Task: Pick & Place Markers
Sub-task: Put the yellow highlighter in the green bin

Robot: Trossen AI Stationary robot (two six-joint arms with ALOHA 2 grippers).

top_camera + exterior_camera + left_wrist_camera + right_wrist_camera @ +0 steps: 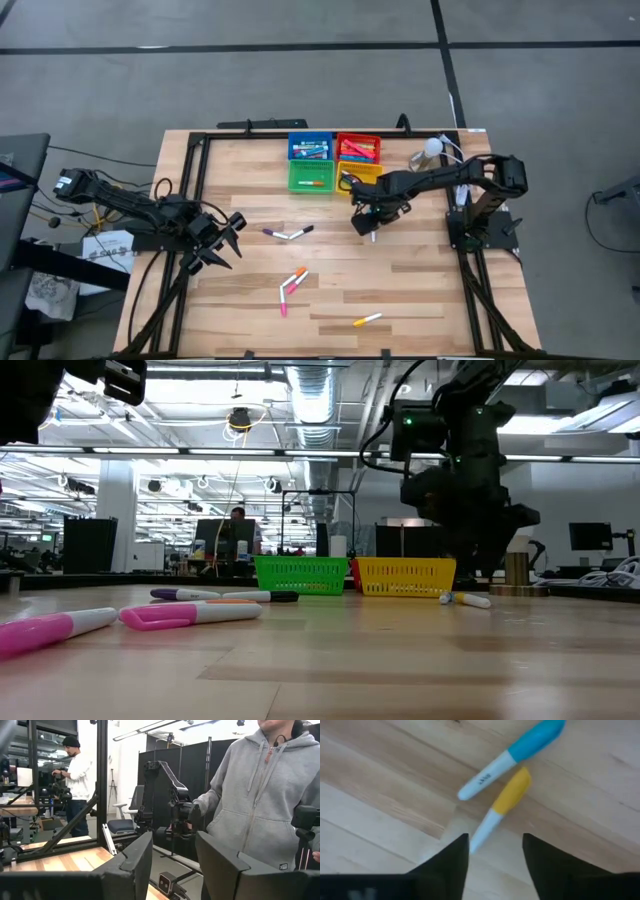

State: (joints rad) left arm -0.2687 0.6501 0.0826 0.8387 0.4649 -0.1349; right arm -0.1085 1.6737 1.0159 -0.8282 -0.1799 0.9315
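Under our right pincer [492, 851]: two markers on the table [380, 805].
Yellow marker [502, 805] and blue marker [512, 757] lie parallel, diagonal, caps pointing away; fingers spread, holding nothing.

Bright, even light across the wooden table [420, 290] from overhead, shadows soft and short under both arms. At table height, rows of ceiling lamps [180, 435] glare white in the far room, and the right arm [465, 470] stands as a dark silhouette against them. Nearest pink markers [190, 614] are soft, out of focus. The right wrist camera is blurred throughout: the blue marker [512, 757] and yellow marker [502, 805] smear at their edges.
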